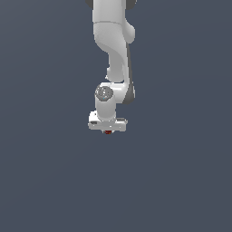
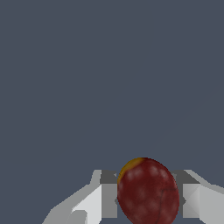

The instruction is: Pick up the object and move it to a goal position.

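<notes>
The object [image 2: 148, 192] is a dark red roundish lump with a small yellow patch on one side. In the wrist view it fills the gap between my two grey fingers [image 2: 107, 192], which press against both its sides. My gripper [image 2: 146, 197] is shut on it. In the exterior view the white gripper [image 1: 107, 131] hangs under the arm at the picture's middle, and only a tiny red bit of the object [image 1: 108, 132] shows just below the hand. The fingers are hidden there.
A flat, uniform dark grey-blue surface [image 1: 181, 181] fills all the rest of both views. The white arm [image 1: 113, 50] comes down from the exterior view's top middle. No other objects or edges show.
</notes>
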Tool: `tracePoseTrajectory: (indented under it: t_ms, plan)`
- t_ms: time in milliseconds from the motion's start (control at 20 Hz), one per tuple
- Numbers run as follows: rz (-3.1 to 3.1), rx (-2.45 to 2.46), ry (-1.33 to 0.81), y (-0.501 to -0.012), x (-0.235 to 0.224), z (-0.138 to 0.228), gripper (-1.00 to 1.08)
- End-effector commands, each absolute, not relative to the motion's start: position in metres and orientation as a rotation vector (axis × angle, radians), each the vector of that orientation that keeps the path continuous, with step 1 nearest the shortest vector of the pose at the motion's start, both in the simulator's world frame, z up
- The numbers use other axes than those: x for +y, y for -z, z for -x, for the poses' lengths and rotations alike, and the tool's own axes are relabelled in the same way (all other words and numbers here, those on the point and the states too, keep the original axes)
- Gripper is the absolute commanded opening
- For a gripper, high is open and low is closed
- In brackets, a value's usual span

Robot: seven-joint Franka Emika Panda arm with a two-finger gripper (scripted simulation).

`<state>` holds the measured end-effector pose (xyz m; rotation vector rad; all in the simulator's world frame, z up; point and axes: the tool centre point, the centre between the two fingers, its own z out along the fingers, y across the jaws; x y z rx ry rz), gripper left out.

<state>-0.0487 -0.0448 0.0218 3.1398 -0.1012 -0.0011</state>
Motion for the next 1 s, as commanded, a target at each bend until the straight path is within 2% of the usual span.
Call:
tracePoseTrajectory:
  t_ms: [0,500,950]
  plan:
    - [-3.14,-0.101,0.0,-0.023,-0.053,0.064,-1.0]
    - [-3.14,-0.101,0.0,-0.024,-0.076,0.104,-1.0]
    - [-3.14,-0.101,0.0,-0.024,-0.08,0.107,-1.0]
